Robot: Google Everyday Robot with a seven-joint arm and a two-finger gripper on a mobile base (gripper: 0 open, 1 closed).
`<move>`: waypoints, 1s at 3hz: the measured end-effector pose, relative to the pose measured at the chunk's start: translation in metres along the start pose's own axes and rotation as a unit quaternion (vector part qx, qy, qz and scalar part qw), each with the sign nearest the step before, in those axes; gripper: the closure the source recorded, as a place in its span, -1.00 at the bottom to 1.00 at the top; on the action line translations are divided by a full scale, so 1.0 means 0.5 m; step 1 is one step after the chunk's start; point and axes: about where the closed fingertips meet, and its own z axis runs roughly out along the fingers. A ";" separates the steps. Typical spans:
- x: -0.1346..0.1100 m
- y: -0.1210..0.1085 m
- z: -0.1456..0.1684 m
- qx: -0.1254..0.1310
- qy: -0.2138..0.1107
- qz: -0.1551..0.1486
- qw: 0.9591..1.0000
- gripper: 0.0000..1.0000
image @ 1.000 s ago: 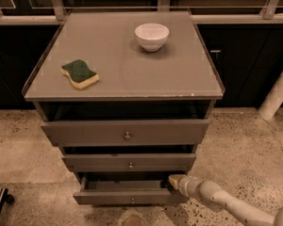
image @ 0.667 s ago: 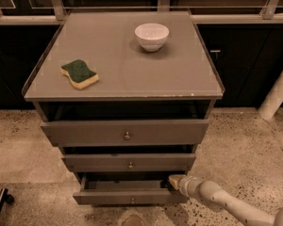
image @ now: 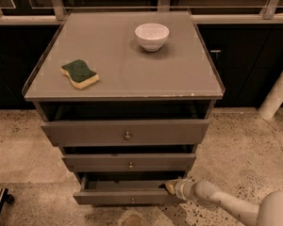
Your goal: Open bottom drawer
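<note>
A grey-brown desk (image: 122,74) with three stacked drawers stands on a speckled stone floor (image: 23,145), with dark cabinets (image: 245,55) behind it. On its flat top a white bowl (image: 152,36) sits upright near the back edge, right of centre, and a sponge (image: 79,73), green on top and yellow beneath, lies well apart from it toward the front left. Below the top runs a dark open slot, then the top drawer (image: 85,133), the widest front, with a small round knob (image: 127,136) at its middle. Under it is the middle drawer (image: 94,163), narrower, also with a knob at its centre. The bottom drawer (image: 108,197) is lowest, close to the floor, and stands partly open: its front sits forward of the middle one, and a strip of its inside shows behind the front's upper edge. Its own small knob (image: 132,201) is free and untouched. The gripper (image: 170,187) is at the right end of the bottom drawer, at the upper edge of the front, touching it or just beside it; whether it is clenched or released cannot be told. The pale arm (image: 217,201) reaches to it from the lower right corner. A white post (image: 278,91) leans at the right edge
</note>
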 end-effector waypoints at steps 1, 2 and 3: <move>0.021 0.022 0.005 -0.023 0.024 -0.016 0.999 1.00; 0.040 0.032 -0.018 -0.035 0.040 -0.022 0.998 1.00; 0.060 0.066 -0.066 -0.057 0.044 -0.019 0.997 1.00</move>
